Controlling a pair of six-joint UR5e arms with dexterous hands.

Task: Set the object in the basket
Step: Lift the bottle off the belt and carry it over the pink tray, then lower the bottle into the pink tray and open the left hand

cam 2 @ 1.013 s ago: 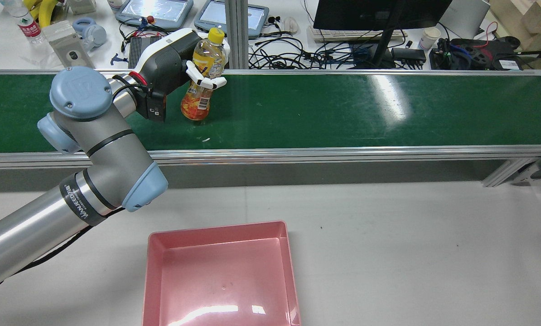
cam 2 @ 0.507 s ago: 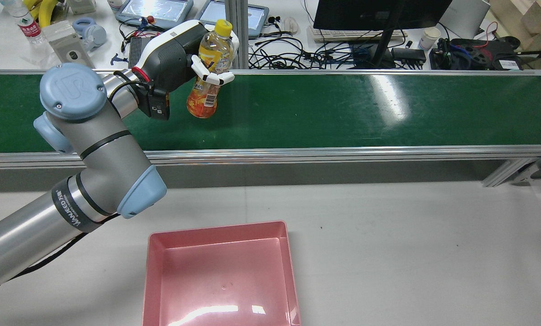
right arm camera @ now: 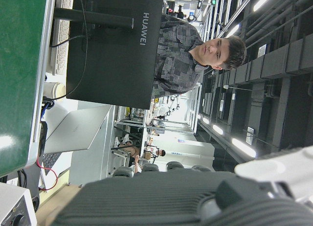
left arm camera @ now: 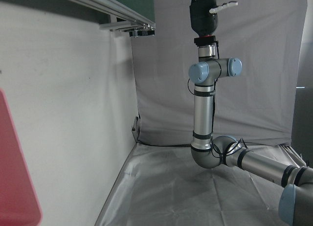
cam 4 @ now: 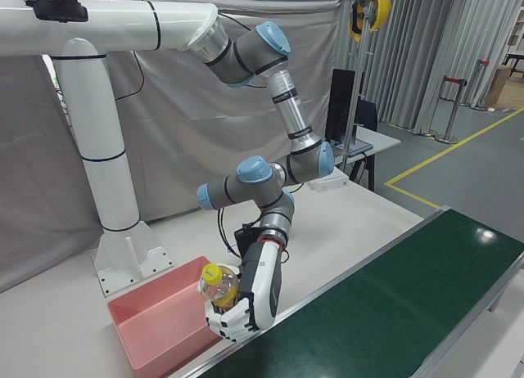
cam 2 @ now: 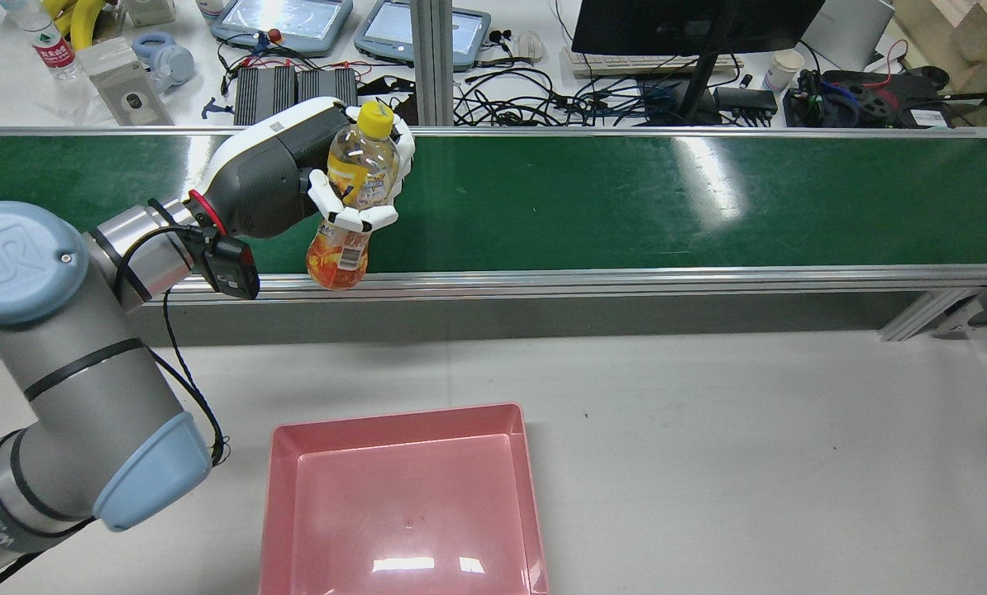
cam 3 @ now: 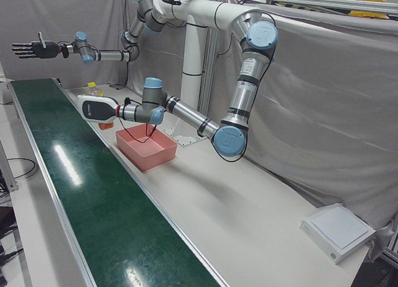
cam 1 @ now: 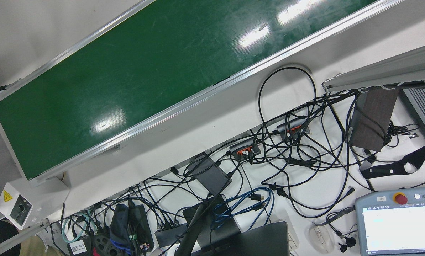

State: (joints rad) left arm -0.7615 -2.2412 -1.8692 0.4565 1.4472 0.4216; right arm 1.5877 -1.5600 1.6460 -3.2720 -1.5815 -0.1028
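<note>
**Bottle over the belt's near rail, tray nearer the robot**

In the rear view the left hand [cam 2: 295, 178] holds a bottle [cam 2: 349, 207] upright above the conveyor belt [cam 2: 626, 198], at its near rail. The tray [cam 2: 402, 504] lies on the table [cam 2: 750, 446] nearer the robot than the hand, slightly to its right. The right hand [cam 3: 30, 49] hovers well apart, beyond the belt's end.

Your desk [cam 2: 857, 49] runs along the top of the rear view, w/ a black monitor [cam 2: 692, 25], keyboard [cam 2: 642, 62], paper cup [cam 2: 783, 69] & tangled cables [cam 2: 543, 103]. Grey curtain [cam 3: 323, 100] fills the right of the left-front view. Yellow floor line [cam 4: 442, 161] at right of the right-front view. Ceiling strip lights [right arm camera: 244, 147] at lower right of the right hand view.
</note>
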